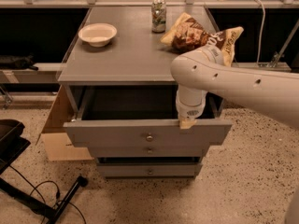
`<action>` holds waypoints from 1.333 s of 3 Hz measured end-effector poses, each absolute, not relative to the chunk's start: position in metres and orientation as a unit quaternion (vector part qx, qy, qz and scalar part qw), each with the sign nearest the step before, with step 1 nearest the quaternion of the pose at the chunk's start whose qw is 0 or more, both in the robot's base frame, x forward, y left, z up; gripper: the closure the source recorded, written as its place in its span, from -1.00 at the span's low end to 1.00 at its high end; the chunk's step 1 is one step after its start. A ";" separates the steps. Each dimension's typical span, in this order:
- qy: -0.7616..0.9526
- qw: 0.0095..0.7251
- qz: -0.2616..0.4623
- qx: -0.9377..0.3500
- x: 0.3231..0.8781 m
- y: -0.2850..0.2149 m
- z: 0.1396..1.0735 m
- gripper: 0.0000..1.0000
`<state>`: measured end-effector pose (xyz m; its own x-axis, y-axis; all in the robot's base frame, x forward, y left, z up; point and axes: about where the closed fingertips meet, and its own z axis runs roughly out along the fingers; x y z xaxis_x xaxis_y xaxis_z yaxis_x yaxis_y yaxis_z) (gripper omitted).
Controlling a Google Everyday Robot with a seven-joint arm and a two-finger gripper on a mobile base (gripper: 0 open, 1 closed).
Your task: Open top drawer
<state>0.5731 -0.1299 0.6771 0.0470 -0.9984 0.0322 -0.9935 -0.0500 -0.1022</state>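
Note:
The top drawer (117,133) is a wide grey drawer with a small round metal knob (149,137) mid-front. It stands pulled well out from the grey cabinet (126,59), and its deep box is dark inside. My gripper (187,122) hangs from the white arm (233,78) and rests on the top edge of the drawer front, right of the knob. Two narrower grey drawers (149,169) with similar knobs sit below, nearly closed.
On the cabinet top stand a white bowl (97,33), a drink can (159,16) and a chip bag (201,34). A cardboard piece (58,139) leans at the cabinet's left. A black stand (28,190) and cables lie on the speckled floor at lower left.

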 end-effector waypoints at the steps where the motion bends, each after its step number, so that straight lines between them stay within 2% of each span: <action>1: 0.689 0.026 -0.047 -0.723 0.573 -0.130 0.677 0.23; 3: 0.689 0.026 -0.047 -0.723 0.573 -0.130 0.677 -0.70; 4: 0.689 0.026 -0.047 -0.723 0.573 -0.130 0.677 -1.00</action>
<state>0.5732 -0.1298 0.6770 0.0470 -0.9984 0.0322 -0.9935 -0.0501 -0.1021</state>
